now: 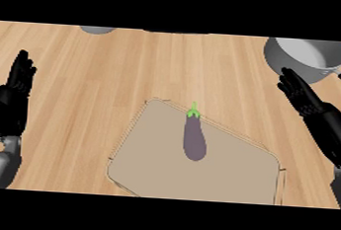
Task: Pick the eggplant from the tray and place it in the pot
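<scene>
A purple eggplant [195, 137] with a green stem lies on a flat beige tray [235, 175] in the middle of the wooden counter, stem pointing away from me. A grey pot [304, 57] with a dark handle stands at the far right. My right hand [316, 113] is open with straight fingers, to the right of the tray and just in front of the pot, touching neither. At the view's left edge my left hand [10, 97] rests open, fingers up, well clear of the tray.
A grey round object [98, 29] and a dark object [177, 32] are cut off by the far edge of the view. Bare wooden counter lies between the tray and the pot and to the tray's left.
</scene>
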`<state>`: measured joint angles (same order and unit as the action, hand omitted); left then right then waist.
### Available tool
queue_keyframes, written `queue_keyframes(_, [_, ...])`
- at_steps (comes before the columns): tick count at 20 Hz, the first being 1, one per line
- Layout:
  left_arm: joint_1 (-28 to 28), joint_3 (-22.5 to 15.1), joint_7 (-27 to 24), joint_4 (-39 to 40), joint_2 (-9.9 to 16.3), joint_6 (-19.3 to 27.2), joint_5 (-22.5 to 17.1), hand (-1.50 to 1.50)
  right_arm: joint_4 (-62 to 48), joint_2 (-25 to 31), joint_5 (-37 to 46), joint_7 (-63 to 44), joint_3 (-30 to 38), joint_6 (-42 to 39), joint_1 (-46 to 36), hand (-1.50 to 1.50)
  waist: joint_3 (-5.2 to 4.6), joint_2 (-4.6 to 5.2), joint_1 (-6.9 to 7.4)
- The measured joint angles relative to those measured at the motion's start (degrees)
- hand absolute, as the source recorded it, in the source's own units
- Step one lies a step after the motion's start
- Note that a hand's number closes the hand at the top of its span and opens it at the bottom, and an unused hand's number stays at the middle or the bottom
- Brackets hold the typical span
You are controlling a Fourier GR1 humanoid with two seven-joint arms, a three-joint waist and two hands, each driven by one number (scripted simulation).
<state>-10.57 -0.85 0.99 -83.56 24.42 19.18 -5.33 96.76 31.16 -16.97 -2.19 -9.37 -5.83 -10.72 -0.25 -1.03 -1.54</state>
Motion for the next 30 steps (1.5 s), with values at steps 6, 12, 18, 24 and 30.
queue_keyframes(6, [-5.40,-2.40,-0.78,-3.17,-3.73,-2.27,-2.51,0.00,-9.89,-6.70,-13.53,-1.52,-1.81,-10.72,-6.75,1.50,0.53,2.98,5.76])
queue_keyframes(12, [-8.02,-4.76,-0.54,-4.52,-7.60,-5.34,-6.21,0.00,-23.49,-2.24,-9.72,2.73,-3.58,-23.75,-14.66,-1.50,0.55,3.75,8.21])
queue_keyframes(18, [-9.28,-4.29,0.00,-4.06,-8.35,-6.50,-7.92,0.00,-36.27,-1.11,-7.60,13.94,-2.90,-38.60,-22.25,-1.50,0.62,3.41,7.85])
queue_keyframes(24, [-9.35,-3.76,-0.38,-3.00,-8.50,-7.35,-8.51,0.00,-42.38,1.10,0.68,16.45,-6.37,-43.93,-31.06,-1.50,0.52,3.07,7.47])
queue_keyframes(30, [-9.37,-3.25,-0.47,-2.31,-8.53,-7.85,-8.77,0.00,-44.25,0.25,7.79,16.69,-12.12,-45.49,-38.21,-1.50,0.45,2.76,6.90])
